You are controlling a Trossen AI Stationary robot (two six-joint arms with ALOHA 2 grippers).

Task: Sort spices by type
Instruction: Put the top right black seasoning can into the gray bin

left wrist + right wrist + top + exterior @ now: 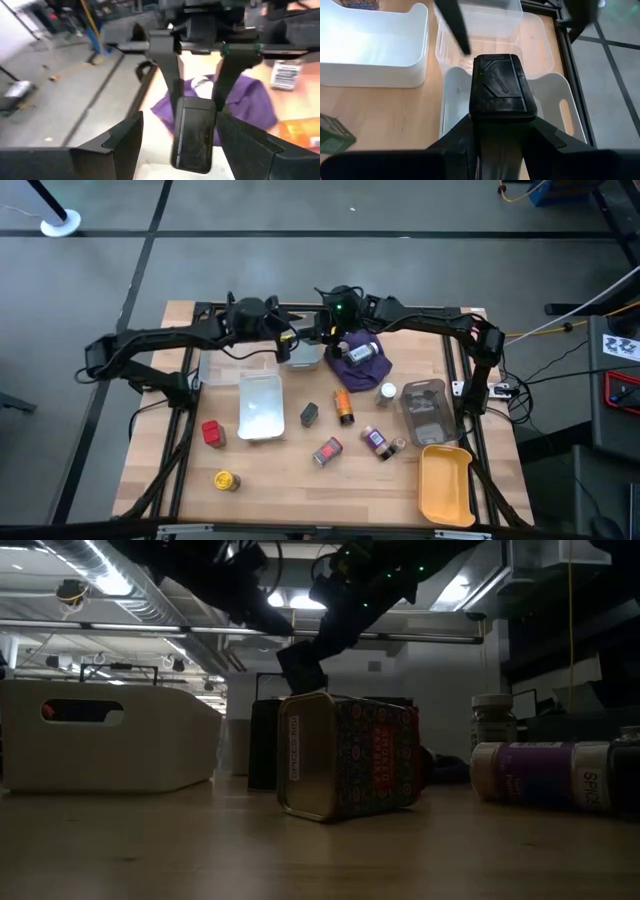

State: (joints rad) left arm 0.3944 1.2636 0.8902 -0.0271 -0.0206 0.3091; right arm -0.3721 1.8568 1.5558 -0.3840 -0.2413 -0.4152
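While the right gripper (502, 107) pinches a rigid dark tin (501, 87) by its flat sides, left gripper (177, 145) fingers stand spread; likely light, slippery.

Lab or workshop, exposed ceiling ducts (110, 580), concrete floor (300, 270)

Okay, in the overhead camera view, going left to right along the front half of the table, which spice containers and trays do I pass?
Red tin → yellow jar → white tray → dark grey tin → patterned tin → purple-labelled jar → yellow tray.
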